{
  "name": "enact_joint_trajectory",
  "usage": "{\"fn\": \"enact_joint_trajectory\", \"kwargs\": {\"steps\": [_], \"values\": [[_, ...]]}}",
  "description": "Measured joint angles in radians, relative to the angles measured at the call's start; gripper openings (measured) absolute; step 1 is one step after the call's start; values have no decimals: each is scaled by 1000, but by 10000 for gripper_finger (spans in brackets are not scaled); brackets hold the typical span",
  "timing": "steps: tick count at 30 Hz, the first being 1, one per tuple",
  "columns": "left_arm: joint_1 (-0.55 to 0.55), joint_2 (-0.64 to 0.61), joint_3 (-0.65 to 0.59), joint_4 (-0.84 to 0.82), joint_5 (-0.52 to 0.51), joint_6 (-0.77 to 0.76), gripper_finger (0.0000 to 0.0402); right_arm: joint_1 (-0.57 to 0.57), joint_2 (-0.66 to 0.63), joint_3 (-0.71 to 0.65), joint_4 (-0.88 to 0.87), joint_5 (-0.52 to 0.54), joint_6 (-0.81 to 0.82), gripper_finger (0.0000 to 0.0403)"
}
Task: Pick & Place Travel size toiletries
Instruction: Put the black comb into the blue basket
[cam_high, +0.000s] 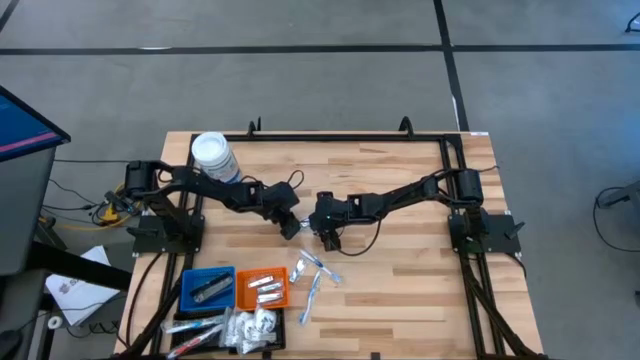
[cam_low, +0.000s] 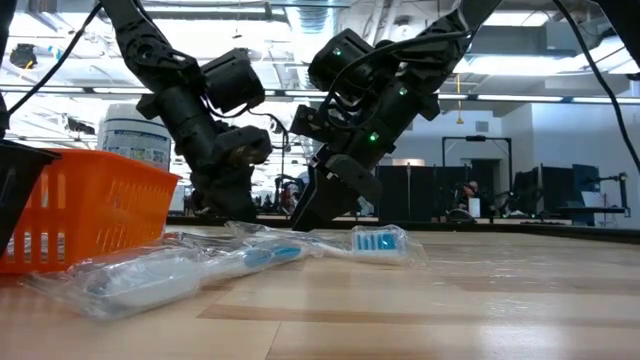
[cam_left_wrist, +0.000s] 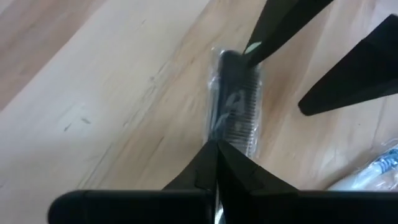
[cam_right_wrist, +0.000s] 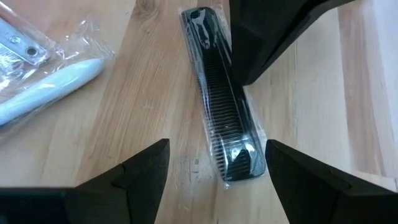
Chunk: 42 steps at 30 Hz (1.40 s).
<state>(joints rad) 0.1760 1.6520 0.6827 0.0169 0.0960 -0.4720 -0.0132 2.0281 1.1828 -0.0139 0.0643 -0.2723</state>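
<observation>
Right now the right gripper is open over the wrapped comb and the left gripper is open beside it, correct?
Not quite. The left gripper is shut, fingertips together at one end of the comb, as the left wrist view shows. The right gripper is indeed open over it.

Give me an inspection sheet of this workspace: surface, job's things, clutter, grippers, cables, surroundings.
Surface: wooden table, dark frame along its edges.
Job's things: wrapped black comb held in the left gripper above mid-table; wrapped toothbrushes loose beside the orange tray; more packets in the orange and blue tray.
Clutter: white-lidded jar at the far left corner.
Grippers: left gripper shut, tips at one end of the comb; right gripper open, straddling the comb's other end, not closed on it.
Cables: loops along both arms; bundle off the table's left edge.
Surroundings: grey floor with dark lines; lab room behind.
</observation>
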Motion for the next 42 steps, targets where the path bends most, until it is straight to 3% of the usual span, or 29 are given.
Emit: {"fn": "enact_joint_trajectory", "kwargs": {"steps": [17, 28, 42], "values": [[8, 16, 5, -32, 5, -4, 1, 0, 0, 0, 36, 0, -25, 260], [11, 18, 3, -37, 17, -5, 1, 0, 38, -2, 74, 99, -26, 260], [11, 19, 2, -36, 25, -4, 1, -18, 87, 20, 173, 53, -46, 260]]}}
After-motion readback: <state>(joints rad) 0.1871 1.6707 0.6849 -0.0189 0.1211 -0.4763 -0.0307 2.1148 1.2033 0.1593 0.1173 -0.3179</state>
